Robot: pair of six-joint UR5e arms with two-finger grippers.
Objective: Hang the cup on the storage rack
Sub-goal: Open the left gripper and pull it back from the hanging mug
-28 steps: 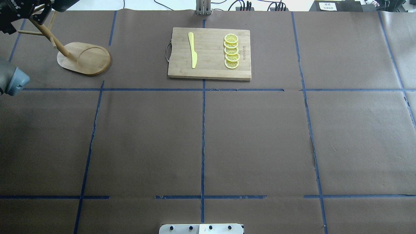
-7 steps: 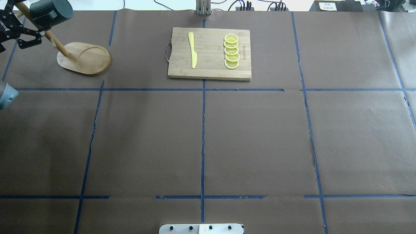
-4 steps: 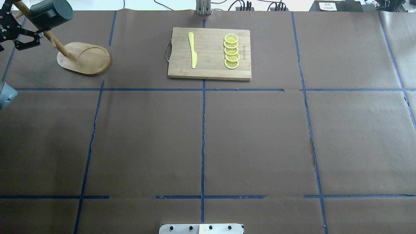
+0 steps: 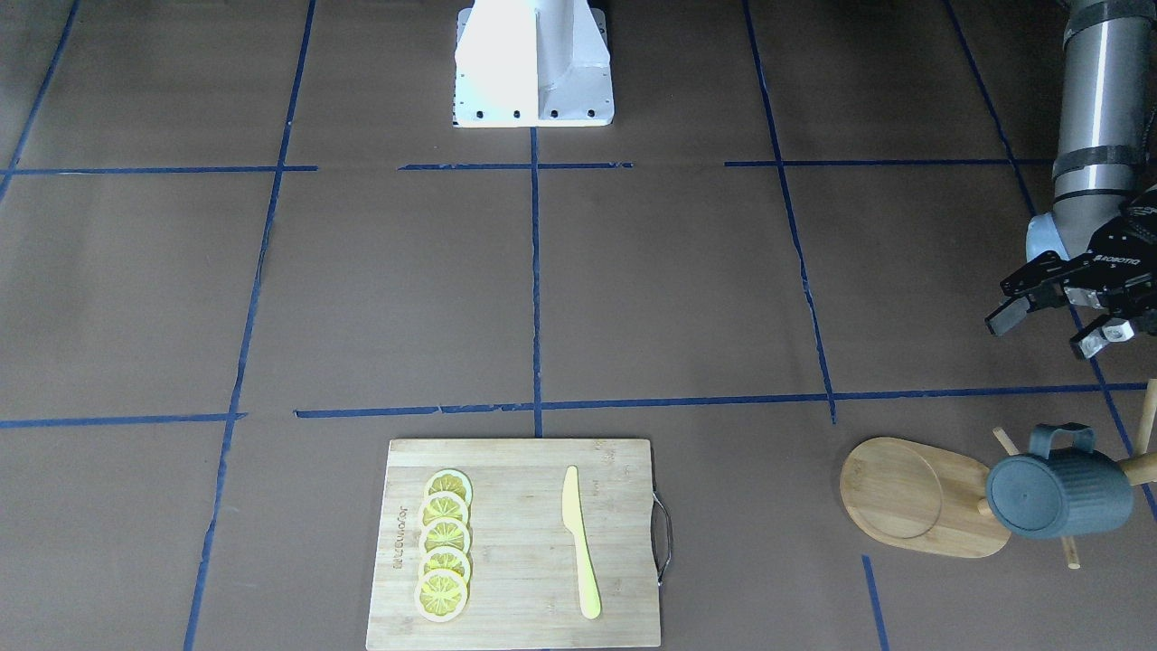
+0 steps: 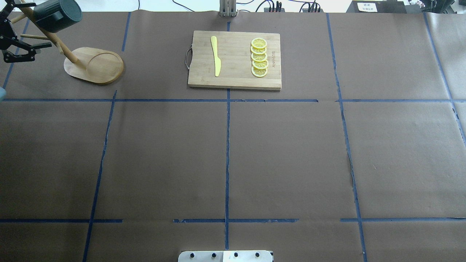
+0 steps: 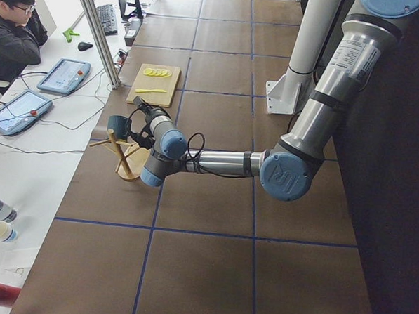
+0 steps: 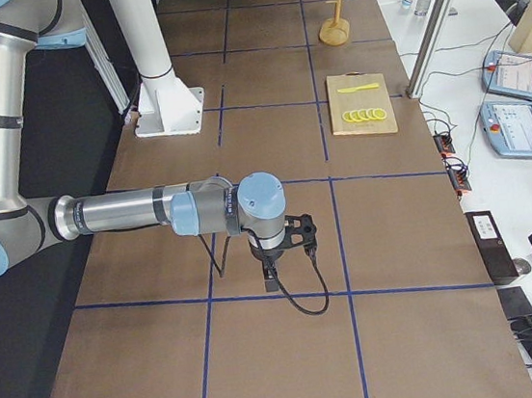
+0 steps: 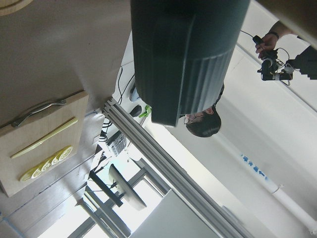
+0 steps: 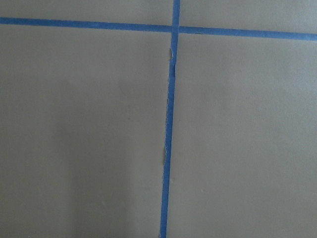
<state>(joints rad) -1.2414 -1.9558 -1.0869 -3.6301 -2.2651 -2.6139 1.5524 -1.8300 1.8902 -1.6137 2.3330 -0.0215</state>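
Observation:
The dark blue-grey ribbed cup (image 5: 57, 14) hangs with its mouth over a peg of the bamboo storage rack (image 5: 95, 66) at the table's far left. It lies sideways with its bottom facing out (image 4: 1056, 495). My left gripper (image 5: 26, 51) is open and empty, a short way from the cup on the robot's side (image 4: 1044, 333). The left wrist view looks up at the cup's ribbed wall and squared handle (image 8: 188, 54). My right gripper (image 7: 273, 274) shows only in the exterior right view, low over the table's right half; it is open.
A bamboo cutting board (image 5: 235, 82) lies at the far middle with a yellow knife (image 5: 215, 56) and a row of lemon slices (image 5: 259, 57). Blue tape lines cross the brown table cover. An operator (image 6: 12, 27) sits beyond the far edge.
My left gripper let go of the cup and has drawn back from it toward the robot's side, fingers open. The cup stays hanging on the rack.

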